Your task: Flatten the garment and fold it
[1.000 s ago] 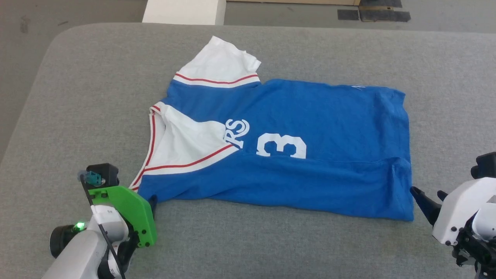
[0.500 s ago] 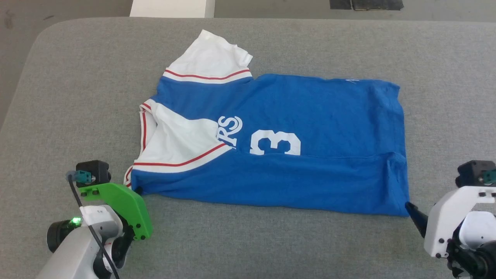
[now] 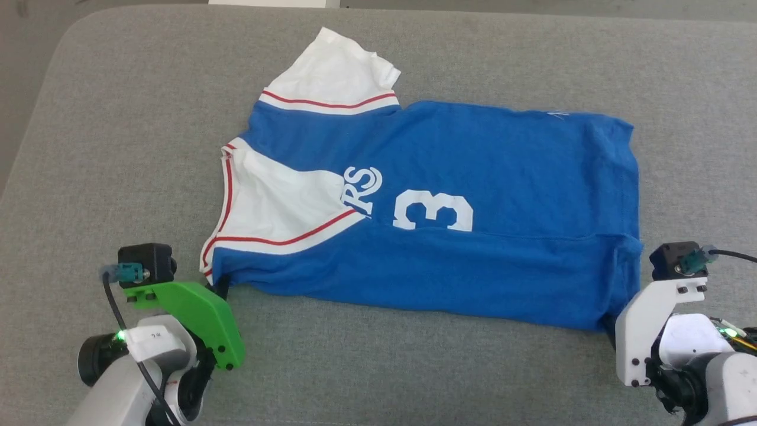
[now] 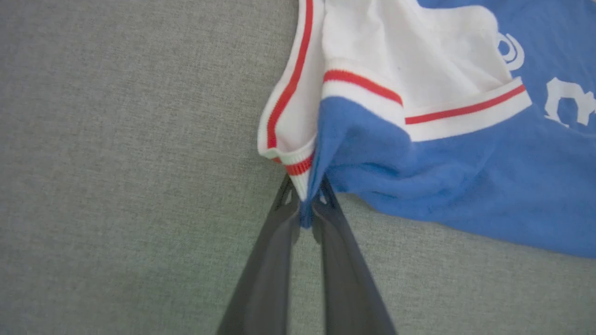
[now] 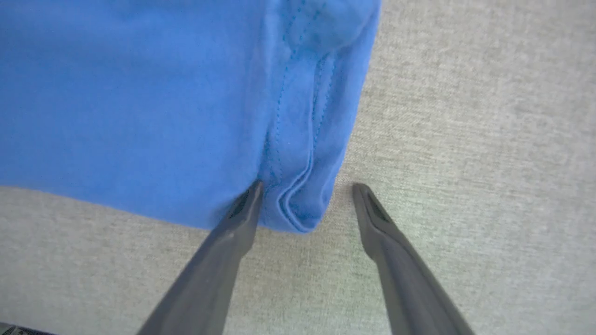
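Note:
The garment (image 3: 449,177), a royal-blue T-shirt with white sleeves, red stripes and a white "3", lies spread on the grey table (image 3: 118,148), its near edge folded over. My left gripper (image 3: 220,288) is shut on the garment's near left corner; in the left wrist view the gripper (image 4: 307,204) pinches blue fabric and the striped cuff (image 4: 293,153) between its fingers. My right gripper (image 5: 305,188) stands open astride the garment's near right hem corner (image 5: 302,204), one finger on the cloth, the other on bare table. In the head view that gripper's fingertips hide behind its white mount (image 3: 644,319).
The grey fabric table runs to a rounded far left corner (image 3: 77,29) with floor beyond it. Bare table surface (image 3: 384,367) lies between my two arms in front of the garment.
My left gripper has shut on the near left corner. My right gripper has moved in over the near right hem corner. The head camera has shifted.

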